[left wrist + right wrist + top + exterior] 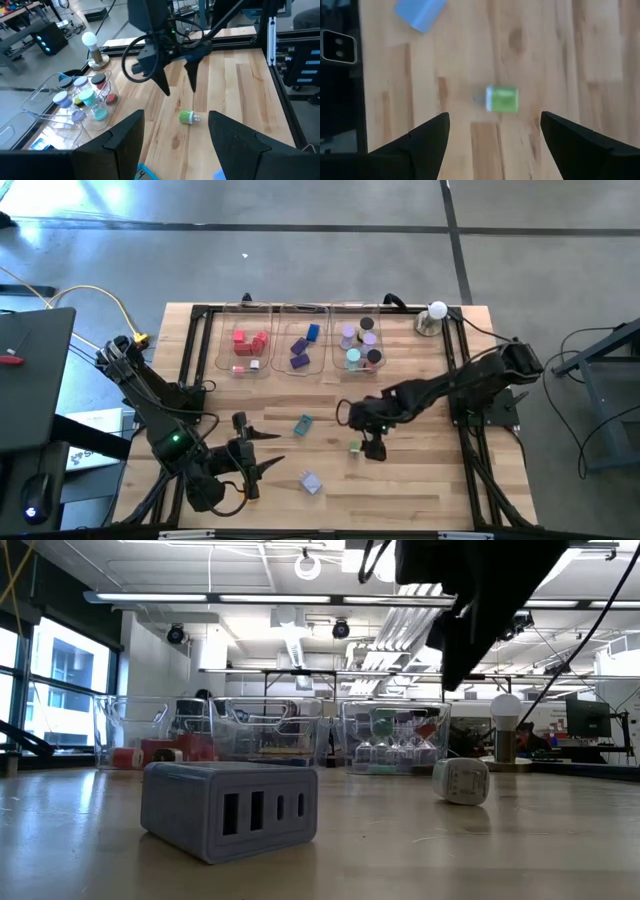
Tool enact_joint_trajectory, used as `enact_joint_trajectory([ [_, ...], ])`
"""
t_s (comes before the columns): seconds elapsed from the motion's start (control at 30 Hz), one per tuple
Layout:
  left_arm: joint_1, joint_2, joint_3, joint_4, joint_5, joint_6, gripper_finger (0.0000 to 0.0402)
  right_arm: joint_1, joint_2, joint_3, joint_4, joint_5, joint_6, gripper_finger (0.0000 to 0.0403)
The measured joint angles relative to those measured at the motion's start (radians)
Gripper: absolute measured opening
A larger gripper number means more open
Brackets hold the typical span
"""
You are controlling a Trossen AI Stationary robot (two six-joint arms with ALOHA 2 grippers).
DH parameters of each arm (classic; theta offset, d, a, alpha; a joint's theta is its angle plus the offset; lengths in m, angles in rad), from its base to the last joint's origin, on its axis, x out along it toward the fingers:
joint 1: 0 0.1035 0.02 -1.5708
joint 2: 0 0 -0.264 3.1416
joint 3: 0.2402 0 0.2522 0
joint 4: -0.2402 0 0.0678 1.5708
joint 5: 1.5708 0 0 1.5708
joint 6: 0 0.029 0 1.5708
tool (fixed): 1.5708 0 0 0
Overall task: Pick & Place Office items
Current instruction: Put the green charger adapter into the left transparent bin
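Grey-lavender ribbed plastic adapter block (230, 810) lying nearest. Right gripper (374, 448) hovering wide open, empty, over small green-white plug (502, 98) on table — light, rigid, slick; pinching flat sides. Left gripper (262, 450) waiting part-open, empty.

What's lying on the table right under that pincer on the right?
A small green piece lies on bare wood below the open right pincer, untouched. Nothing covers it.
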Motion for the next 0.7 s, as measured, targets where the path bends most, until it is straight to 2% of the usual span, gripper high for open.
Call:
enact_joint_trajectory([
  [0.27,0.000,0.000,0.000,-0.014,0.073,-0.007,0.0214,0.081,0.020,-0.051,0.205,0.126,-0.278,0.0301],
  [0.47,0.000,0.004,0.000,-0.029,0.108,-0.050,0.0214,0.107,0.092,-0.052,0.198,0.214,-0.280,0.0301],
  [0.7,0.008,0.015,-0.001,-0.034,0.100,-0.052,0.0214,0.123,0.173,-0.052,0.199,0.248,-0.248,0.0301],
])
